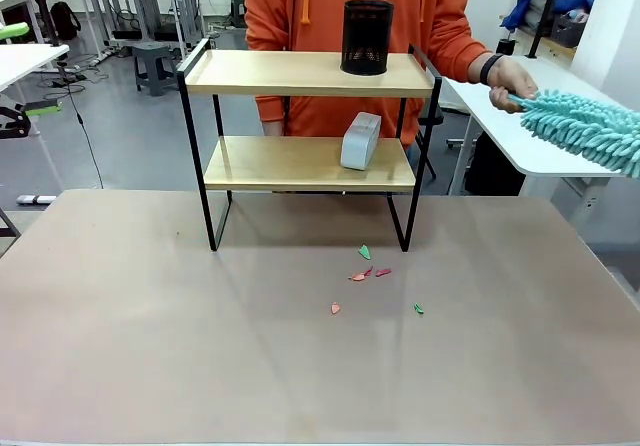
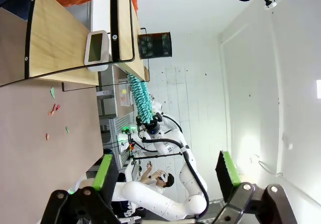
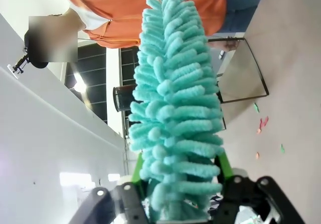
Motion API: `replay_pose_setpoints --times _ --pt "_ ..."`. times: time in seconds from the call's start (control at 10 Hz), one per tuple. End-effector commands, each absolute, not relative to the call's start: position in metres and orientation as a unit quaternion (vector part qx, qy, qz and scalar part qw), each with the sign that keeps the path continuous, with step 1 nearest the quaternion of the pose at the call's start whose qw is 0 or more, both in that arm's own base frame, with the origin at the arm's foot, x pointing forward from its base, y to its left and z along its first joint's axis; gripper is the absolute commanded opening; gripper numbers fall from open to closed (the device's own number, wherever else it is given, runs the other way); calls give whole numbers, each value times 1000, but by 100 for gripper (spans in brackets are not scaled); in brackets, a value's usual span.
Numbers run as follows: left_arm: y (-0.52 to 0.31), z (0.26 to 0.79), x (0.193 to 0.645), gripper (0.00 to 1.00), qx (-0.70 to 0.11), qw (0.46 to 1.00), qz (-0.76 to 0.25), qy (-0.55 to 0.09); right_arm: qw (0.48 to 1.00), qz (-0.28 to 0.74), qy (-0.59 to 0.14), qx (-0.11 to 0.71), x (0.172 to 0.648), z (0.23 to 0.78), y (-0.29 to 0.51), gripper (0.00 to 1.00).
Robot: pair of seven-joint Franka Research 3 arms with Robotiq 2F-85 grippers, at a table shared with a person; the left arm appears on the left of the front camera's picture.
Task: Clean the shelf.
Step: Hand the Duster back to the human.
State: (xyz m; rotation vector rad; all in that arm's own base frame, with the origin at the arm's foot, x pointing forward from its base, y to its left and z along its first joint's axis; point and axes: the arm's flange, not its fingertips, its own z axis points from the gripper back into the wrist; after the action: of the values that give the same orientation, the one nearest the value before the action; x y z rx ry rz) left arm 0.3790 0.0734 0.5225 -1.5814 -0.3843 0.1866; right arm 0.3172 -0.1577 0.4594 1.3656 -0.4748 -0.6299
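Note:
The shelf (image 1: 300,162), two light wooden boards in a thin black frame, stands at the table's far middle. A black mesh cup (image 1: 367,37) sits on its top board and a small white box (image 1: 360,141) on the lower one. A teal fluffy duster (image 1: 585,131) reaches in from the right edge, and a person's hand (image 1: 508,81) grips its far end. In the right wrist view the duster (image 3: 175,108) rises between the wide-apart green pads of my right gripper (image 3: 179,170), which is open. My left gripper (image 2: 165,170) stands open in the air with nothing between its fingers.
Small red, orange and green scraps (image 1: 368,274) lie on the brown table (image 1: 150,346) in front of the shelf. A person in an orange hoodie (image 1: 330,6) stands behind the shelf. A white side table (image 1: 540,151) is at the right.

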Motion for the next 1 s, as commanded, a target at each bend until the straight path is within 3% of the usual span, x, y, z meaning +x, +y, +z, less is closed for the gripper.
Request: replay_pose_setpoints --times 0.0,0.6,0.9 --pt "73 524 378 100 -701 688 74 -172 709 -275 -202 617 315 457 -156 100" --pt "73 523 379 100 -705 683 83 -171 710 -247 -186 633 315 461 -141 100" --pt "-10 478 381 100 -644 763 30 -52 685 -187 -147 688 336 456 -60 100"
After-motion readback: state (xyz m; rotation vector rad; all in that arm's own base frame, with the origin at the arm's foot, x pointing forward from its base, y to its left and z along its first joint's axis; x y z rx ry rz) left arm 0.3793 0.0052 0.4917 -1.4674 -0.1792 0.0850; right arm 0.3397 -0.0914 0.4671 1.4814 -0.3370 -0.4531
